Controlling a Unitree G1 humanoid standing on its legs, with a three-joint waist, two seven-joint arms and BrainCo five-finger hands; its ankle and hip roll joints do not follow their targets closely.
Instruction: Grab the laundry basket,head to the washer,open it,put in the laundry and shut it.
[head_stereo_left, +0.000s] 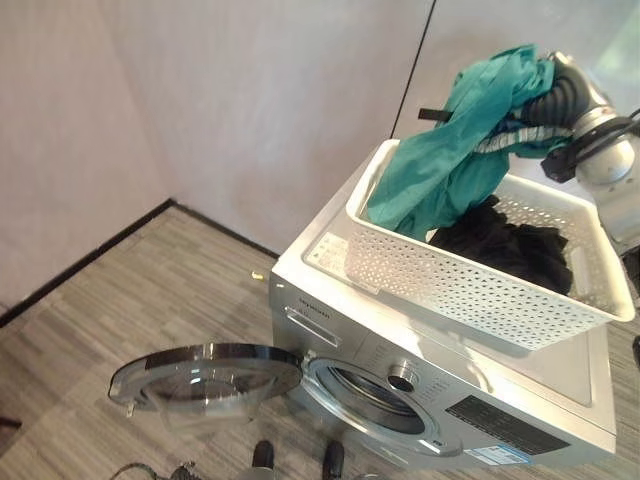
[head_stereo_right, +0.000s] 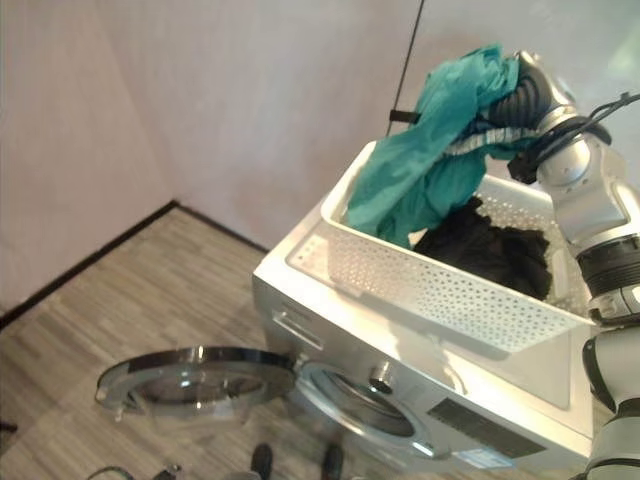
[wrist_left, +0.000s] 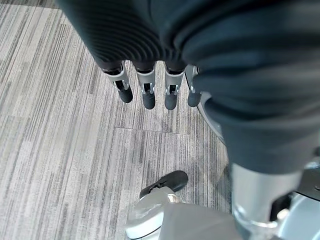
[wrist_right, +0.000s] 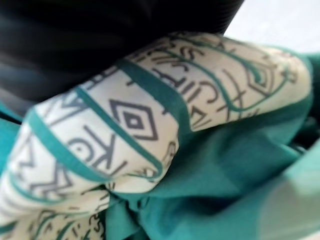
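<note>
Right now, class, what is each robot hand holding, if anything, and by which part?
The right hand has lifted the teal garment by its upper bunched end above the basket; its fingers are hidden. The left hand holds nothing.

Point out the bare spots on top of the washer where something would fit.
Bare: the washer top's front strip, between the white basket and the control panel, and the left edge. The rest is under the basket.

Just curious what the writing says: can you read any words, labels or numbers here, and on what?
Label on top of washer: too small to read.
Black sticker on its front: too small.
Patterned band on teal garment: letter-like marks, blurred, no word legible.
</note>
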